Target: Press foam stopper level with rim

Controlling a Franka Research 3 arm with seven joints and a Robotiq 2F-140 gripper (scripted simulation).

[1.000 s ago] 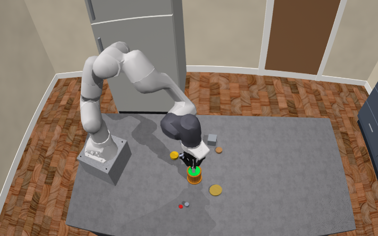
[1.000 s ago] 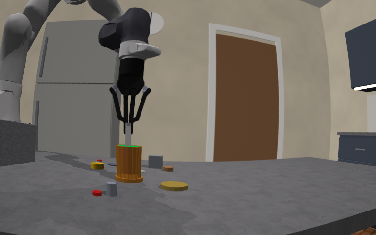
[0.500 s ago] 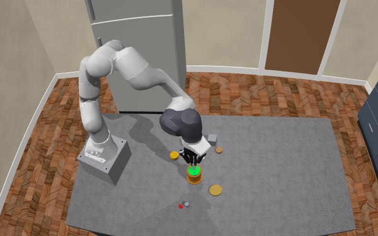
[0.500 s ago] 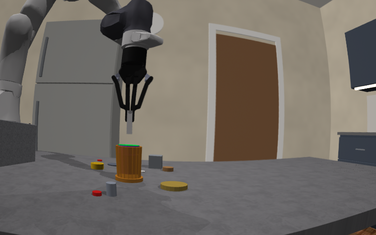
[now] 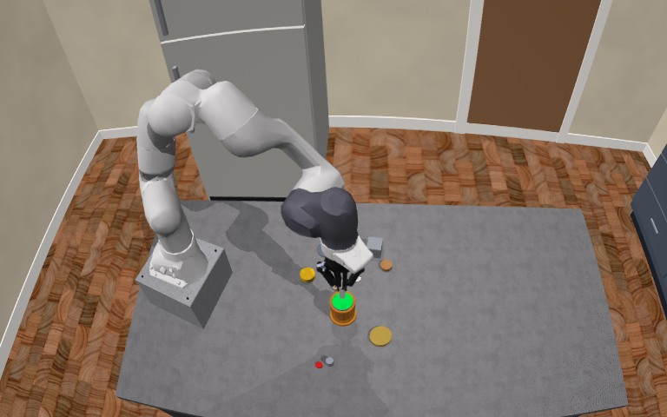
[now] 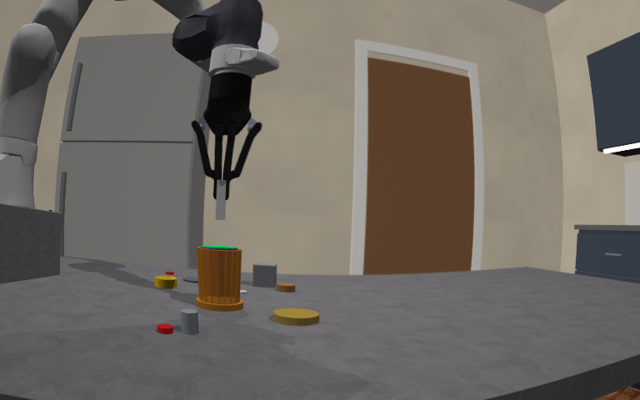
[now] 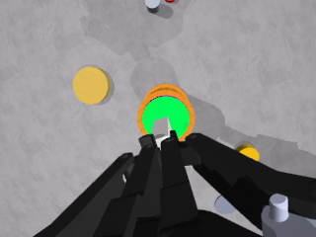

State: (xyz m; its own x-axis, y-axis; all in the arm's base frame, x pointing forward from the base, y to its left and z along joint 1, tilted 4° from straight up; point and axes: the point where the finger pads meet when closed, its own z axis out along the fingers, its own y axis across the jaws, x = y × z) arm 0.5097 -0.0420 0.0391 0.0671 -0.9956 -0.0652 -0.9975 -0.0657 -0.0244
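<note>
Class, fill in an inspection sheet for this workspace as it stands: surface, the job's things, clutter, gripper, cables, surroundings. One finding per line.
Surface: grey table top, shadowed near the jar.
Job's things: orange ribbed jar upright; green foam stopper about level with the rim, nothing on it.
Clutter: yellow disc, small yellow puck, brown puck, grey cube, grey cylinder, red buttons.
Gripper: gripper shut, holding a light grey bar, hanging above the stopper, not touching.
Cables: nothing seen.
Surroundings: fridge, brown door, dark cabinets, wood floor.
</note>
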